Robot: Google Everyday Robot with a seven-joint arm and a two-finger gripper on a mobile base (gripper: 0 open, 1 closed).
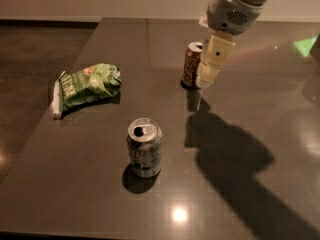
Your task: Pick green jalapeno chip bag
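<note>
The green jalapeno chip bag [86,87] lies flat on the dark table at the left, wrinkly light green with white lettering and a white sealed edge on its left end. The gripper [206,79] hangs from the arm at the upper right, its cream finger pointing down just in front of a brown can. It is well to the right of the bag and above the table, not touching the bag.
A brown soda can [192,65] stands upright at the back centre, partly behind the gripper. A green-and-white can [144,147] stands upright in the front centre. The table's left edge [50,119] runs diagonally beside the bag. The arm's shadow falls on the right.
</note>
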